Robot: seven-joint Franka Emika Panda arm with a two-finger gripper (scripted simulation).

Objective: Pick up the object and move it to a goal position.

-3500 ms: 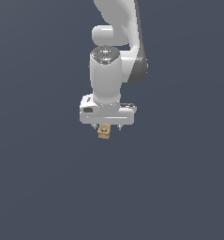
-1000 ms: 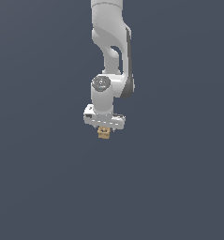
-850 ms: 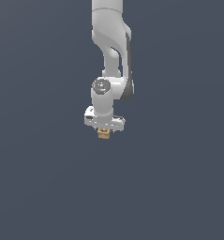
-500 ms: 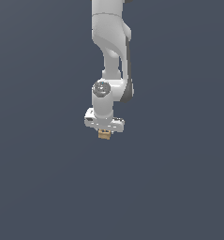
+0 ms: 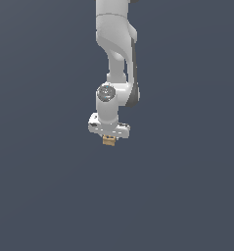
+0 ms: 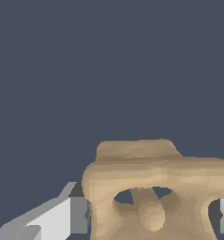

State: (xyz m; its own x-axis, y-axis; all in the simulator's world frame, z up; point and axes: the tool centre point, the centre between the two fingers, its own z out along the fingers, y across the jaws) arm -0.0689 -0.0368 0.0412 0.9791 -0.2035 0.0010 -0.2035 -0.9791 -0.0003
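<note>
Closest to the wrist camera, the tool point(image 6: 151, 218) is closed on the object point(image 6: 153, 187) — a grey finger pad point(image 6: 78, 214) presses one flank and a sliver of the opposite pad shows at the other flank, so the block sits squarely between the two. The object is tan-brown and boxy only in outline: the wrist view shows hollows cut through its body with a small rounded knob inside and a raised, slightly uneven ledge along the side farthest from the tool.

Judging from that form, it is probably rigid and light, though it has not been lifted yet and still rests where it stood. Its surface looks smooth and matte, so some slip under a fast swing seems possible. The thin walls around the openings look like the weakest places to squeeze. The solid outer flanks, where the pads now bear, seem the right places to hold it, and the grip looks centred rather than caught on a corner.

Farther off, in the exterior view, the tool point(image 5: 108, 138) points straight down below the white arm point(image 5: 116, 59), and the object point(image 5: 108, 141) peeks out just beneath it, narrower than the tool's body. Nothing lies beside it; only a flat dark grey backdrop surrounds the arm, with no tabletop edge to be made out and no goal marker in sight — so how much travel remains cannot be told.
</note>
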